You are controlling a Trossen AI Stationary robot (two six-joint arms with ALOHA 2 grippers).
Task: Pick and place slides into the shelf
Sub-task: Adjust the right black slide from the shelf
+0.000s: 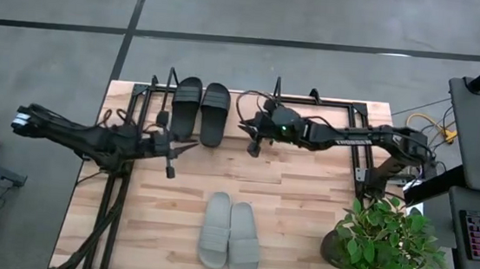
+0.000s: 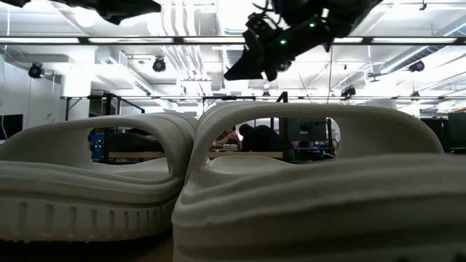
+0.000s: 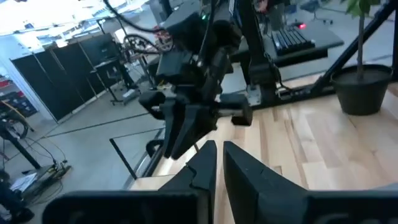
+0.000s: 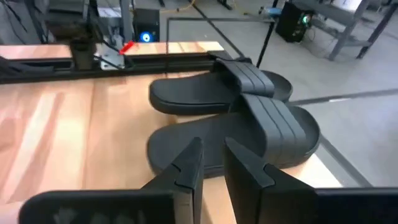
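A: From above, we see the black slides (image 1: 199,108) side by side at the far edge of the worktop (image 1: 303,210), within the shelf (image 1: 330,101). The grey slides (image 1: 230,231) lie near the front edge, still to be moved. Our left claw (image 1: 171,149) is pressed together, pinching nothing.

B: And the right claw (image 1: 254,138) hangs just right of the black pair, nearly closed, also empty.

A: At table height, the grey slides (image 2: 218,182) fill the view, with ceiling ducts and office desks behind.

B: The left wrist view shows the right claw (image 3: 186,134) close ahead, so we risk the arms colliding.

A: The right wrist view shows the black slides (image 4: 242,118) near the worktop's edge; a nudge could push them off.
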